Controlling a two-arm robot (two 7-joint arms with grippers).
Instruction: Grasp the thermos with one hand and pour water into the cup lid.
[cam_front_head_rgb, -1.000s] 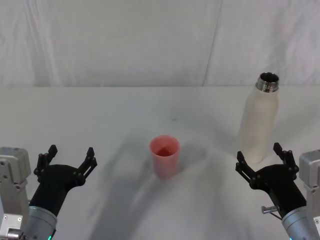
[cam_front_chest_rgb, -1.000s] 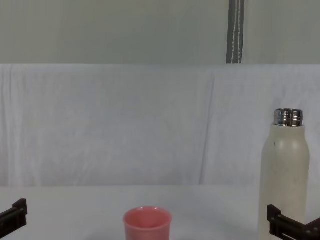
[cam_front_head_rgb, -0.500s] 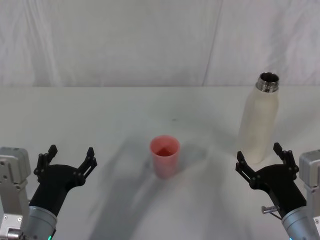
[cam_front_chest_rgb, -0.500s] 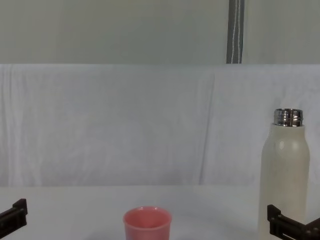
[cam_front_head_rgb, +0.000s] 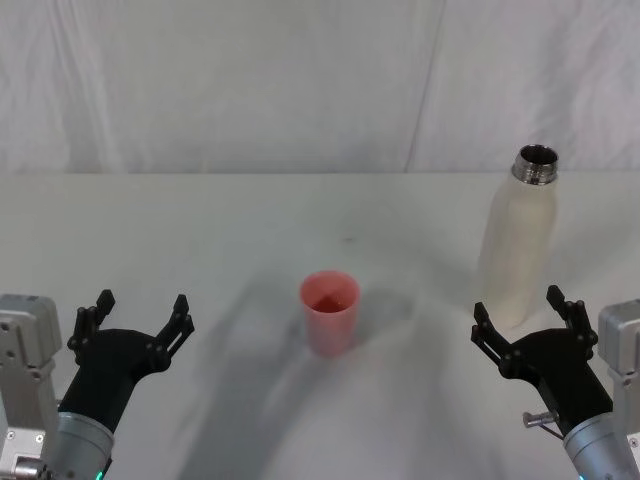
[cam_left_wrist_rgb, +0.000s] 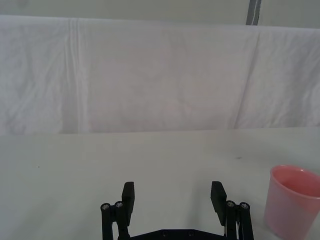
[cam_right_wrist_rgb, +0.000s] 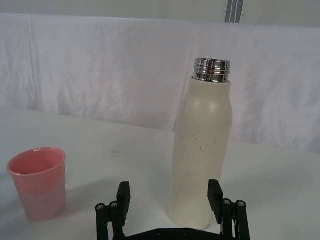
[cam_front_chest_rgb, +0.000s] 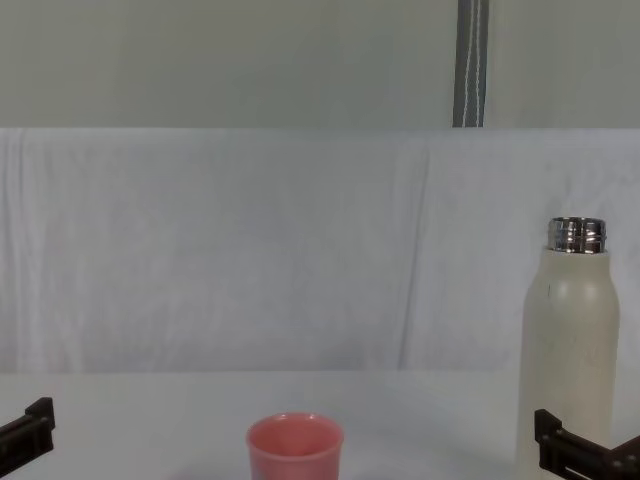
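The thermos (cam_front_head_rgb: 519, 240), tall, cream-white and matte with an uncapped silver threaded neck, is seen upright on the white surface (cam_front_head_rgb: 250, 230) at 2 o'clock from the short salmon-pink cup lid (cam_front_head_rgb: 329, 312). The right pincer (cam_front_head_rgb: 526, 320) is held wide just before the thermos base, not touching it. The left pincer (cam_front_head_rgb: 134, 315) is held wide at 9 o'clock from the cup lid, well apart.

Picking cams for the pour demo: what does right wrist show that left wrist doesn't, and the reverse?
Right wrist alone: the thermos, upright, uncapped, straight ahead of the open right gripper, whose fingers have not closed on it.

Left wrist alone: the open left gripper, with bare table ahead of it.

Both: the cup lid, upright on the table; seen whole from the right wrist, cut off at the frame edge from the left wrist. Both also show the white cloth backdrop.
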